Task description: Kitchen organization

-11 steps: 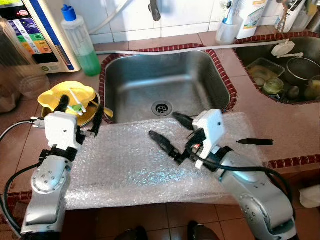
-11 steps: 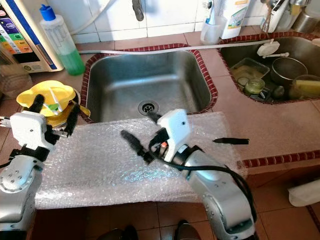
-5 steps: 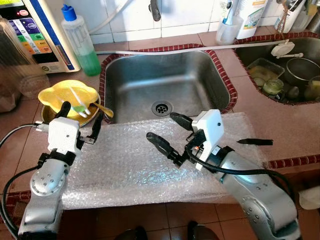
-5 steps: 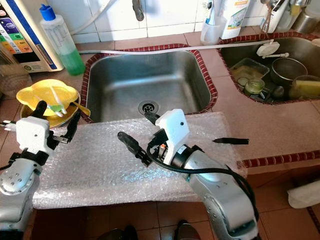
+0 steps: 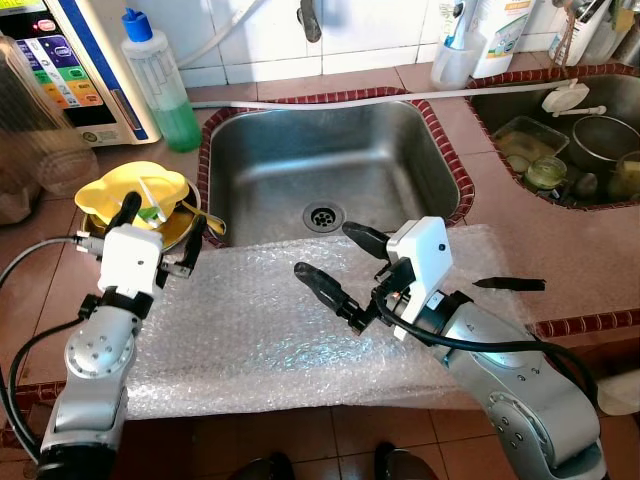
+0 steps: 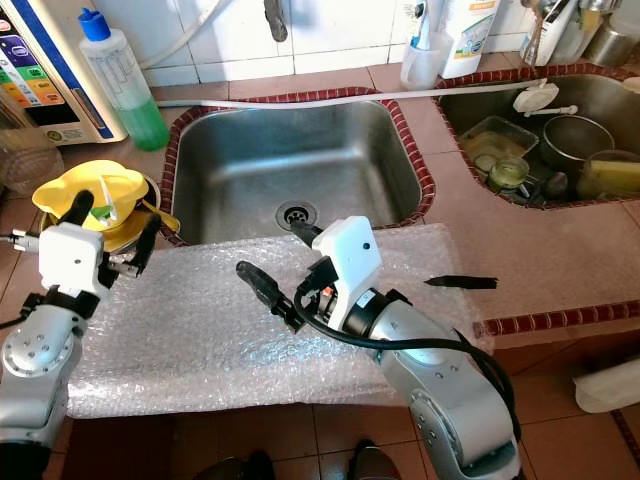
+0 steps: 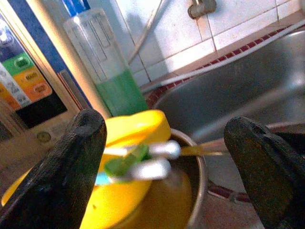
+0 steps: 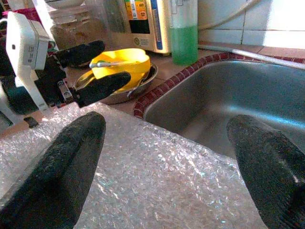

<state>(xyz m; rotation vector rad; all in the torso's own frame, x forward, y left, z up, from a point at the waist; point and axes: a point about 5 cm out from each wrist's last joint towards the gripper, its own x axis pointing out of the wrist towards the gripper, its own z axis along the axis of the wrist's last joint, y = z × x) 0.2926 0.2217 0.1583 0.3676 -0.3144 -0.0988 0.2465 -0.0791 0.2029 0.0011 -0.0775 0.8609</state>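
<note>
Fingers spread wide and empty, the left gripper (image 5: 160, 228) faces the yellow bowl (image 5: 115, 191) nested in a metal dish; the right gripper (image 5: 330, 265), equally wide, hovers above bubble wrap (image 5: 250, 330). Organizing looks barely started: nothing is gripped.

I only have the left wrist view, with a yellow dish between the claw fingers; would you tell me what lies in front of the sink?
Observer: A sheet of bubble wrap lies across the counter edge in front of the sink.
Operator: Thanks. Where is the right claw?
Observer: The right claw hovers open above the bubble wrap, near the sink's front rim.
Operator: Anything else lying on the counter to its right?
Observer: A small black object lies on the counter just past the wrap's right edge; I cannot tell what it is.
</note>
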